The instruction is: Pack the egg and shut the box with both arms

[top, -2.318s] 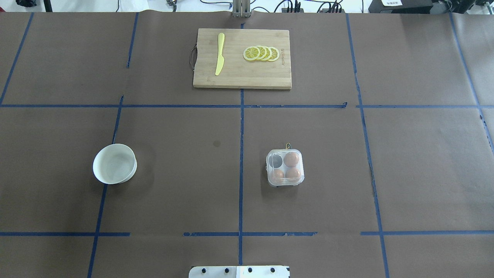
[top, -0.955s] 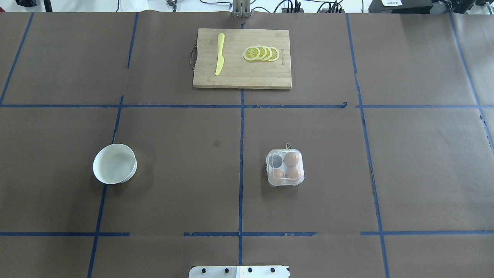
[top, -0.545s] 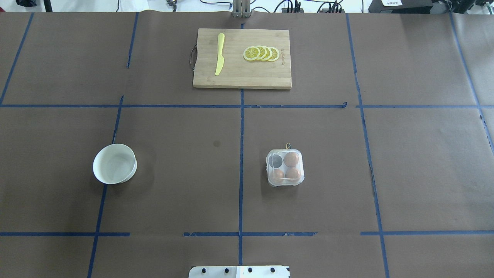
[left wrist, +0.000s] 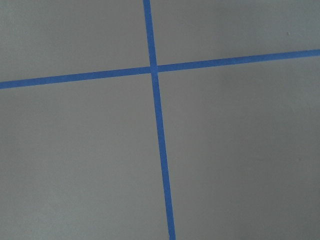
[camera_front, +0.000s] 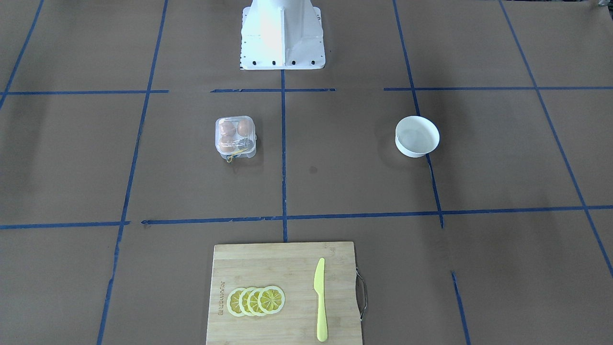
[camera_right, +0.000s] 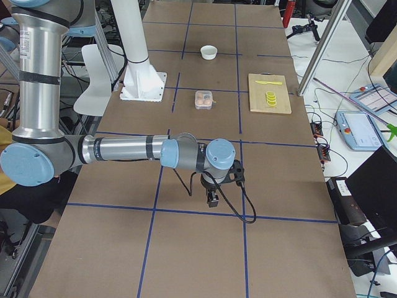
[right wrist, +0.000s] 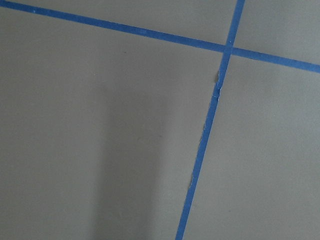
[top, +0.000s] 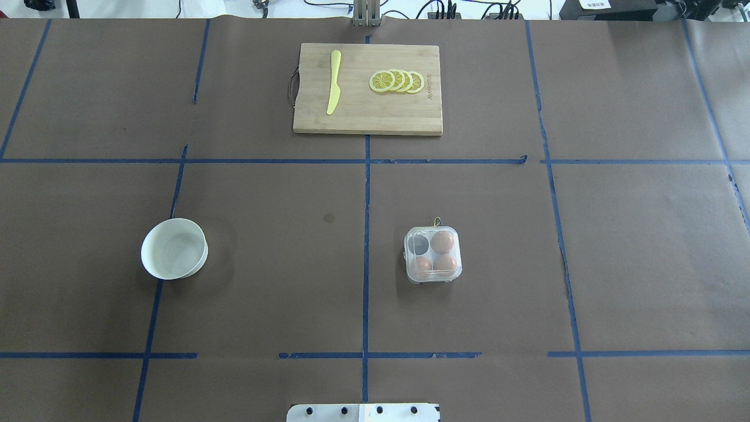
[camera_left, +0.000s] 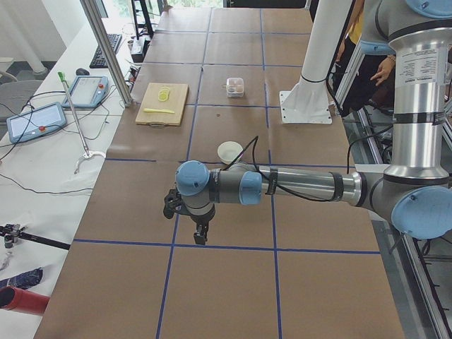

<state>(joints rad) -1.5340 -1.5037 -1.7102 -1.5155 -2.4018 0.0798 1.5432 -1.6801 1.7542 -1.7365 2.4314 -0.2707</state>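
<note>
Brown table [top: 263, 293] | box [top: 433, 275], 3 eggs [top: 443, 241] | left pincer [camera_left: 201, 236], right pincer [camera_right: 213, 200]: far off

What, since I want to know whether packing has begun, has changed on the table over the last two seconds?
Nothing visibly changed. In the overhead view the box sits in the same spot, with three eggs and one empty cup. The white bowl, cutting board, knife and lemon slices are also where they were.
</note>
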